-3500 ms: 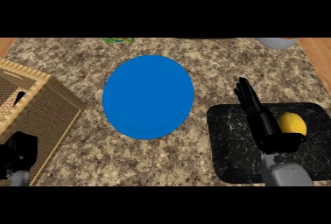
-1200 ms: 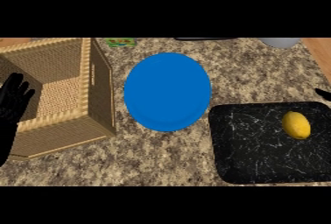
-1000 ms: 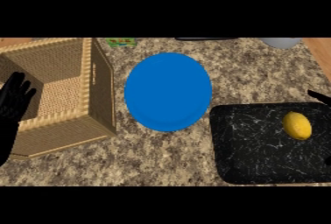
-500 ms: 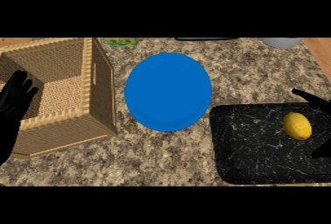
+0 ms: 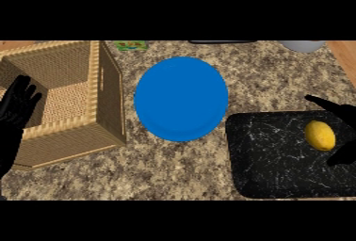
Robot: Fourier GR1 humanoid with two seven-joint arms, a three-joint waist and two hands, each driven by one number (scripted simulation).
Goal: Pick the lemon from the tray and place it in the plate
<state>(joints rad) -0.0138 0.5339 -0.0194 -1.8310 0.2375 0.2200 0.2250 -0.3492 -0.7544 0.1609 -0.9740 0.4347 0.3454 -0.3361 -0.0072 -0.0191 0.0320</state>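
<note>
A yellow lemon (image 5: 319, 135) lies on the black marbled tray (image 5: 278, 164) at the lower right. A blue plate (image 5: 182, 99) sits on the counter to the tray's upper left, with nothing on it. My right hand (image 5: 343, 112) enters from the right edge just beside the lemon, open, one finger stretched above the fruit and the thumb below it, apart from it. At the left edge my left hand (image 5: 17, 110) rests open, fingers up, over the basket's side.
A tall wicker basket (image 5: 66, 101) stands left of the plate. At the counter's back edge are a small green item (image 5: 131, 45), a dark flat object (image 5: 222, 42) and a grey bowl (image 5: 303, 45). Speckled granite lies between plate and tray.
My right hand has come in from the right edge toward the lemon, now bracketing it. The left hand, lemon, plate and basket have stayed put over the last second.
</note>
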